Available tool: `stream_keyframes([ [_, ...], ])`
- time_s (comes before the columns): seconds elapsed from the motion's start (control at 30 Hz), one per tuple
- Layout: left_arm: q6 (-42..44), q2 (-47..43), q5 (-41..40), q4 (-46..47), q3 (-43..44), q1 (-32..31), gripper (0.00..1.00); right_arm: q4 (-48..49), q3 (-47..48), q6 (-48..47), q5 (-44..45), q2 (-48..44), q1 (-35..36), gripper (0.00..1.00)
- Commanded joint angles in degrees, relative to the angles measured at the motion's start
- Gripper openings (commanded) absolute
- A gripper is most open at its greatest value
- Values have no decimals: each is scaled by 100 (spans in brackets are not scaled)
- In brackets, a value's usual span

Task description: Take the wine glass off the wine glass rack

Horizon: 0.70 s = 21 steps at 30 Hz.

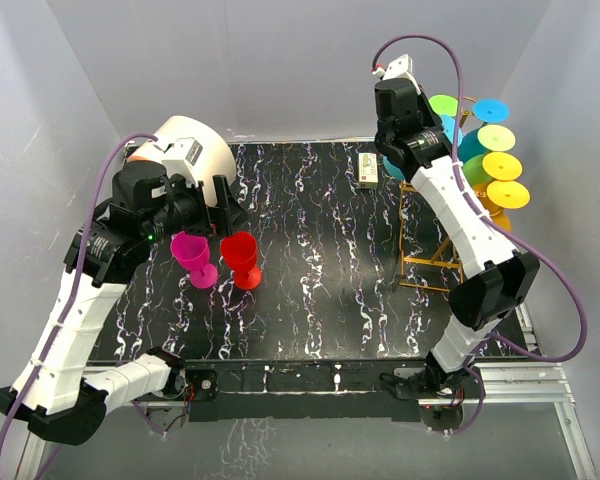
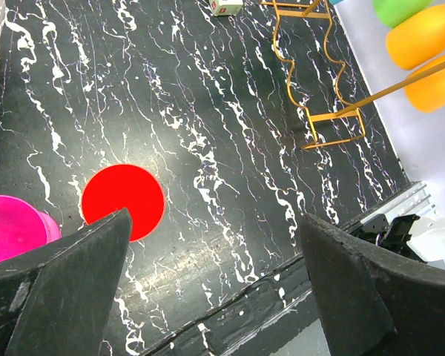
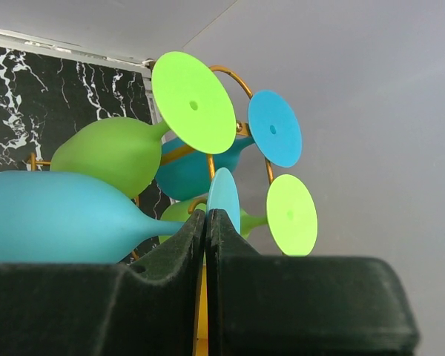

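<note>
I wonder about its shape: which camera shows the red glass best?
Top external view: the red glass shows whole, bowl and foot. Left wrist view shows only a red circle from above; right wrist view misses it.

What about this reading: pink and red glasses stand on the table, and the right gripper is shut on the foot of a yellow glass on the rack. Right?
Not quite: the right wrist view shows the right gripper shut on the foot of a light blue glass, not a yellow one, on the rack. The rest holds.
</note>
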Motion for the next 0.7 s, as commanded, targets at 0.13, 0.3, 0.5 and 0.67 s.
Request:
stream_keyframes([
  [0.13,-23,-122,106,105,-21,7,95,461,310,-126,210,-234,162,1],
  [0.3,-32,-139,108,78,-26,9,95,476,361,-122,208,-226,226,1],
  [0.5,-82,-164,169,121,-46,7,95,450,442,-49,178,-217,304,1],
  [0.67,-127,-160,249,137,-42,5,95,466,450,-52,157,-217,307,1],
])
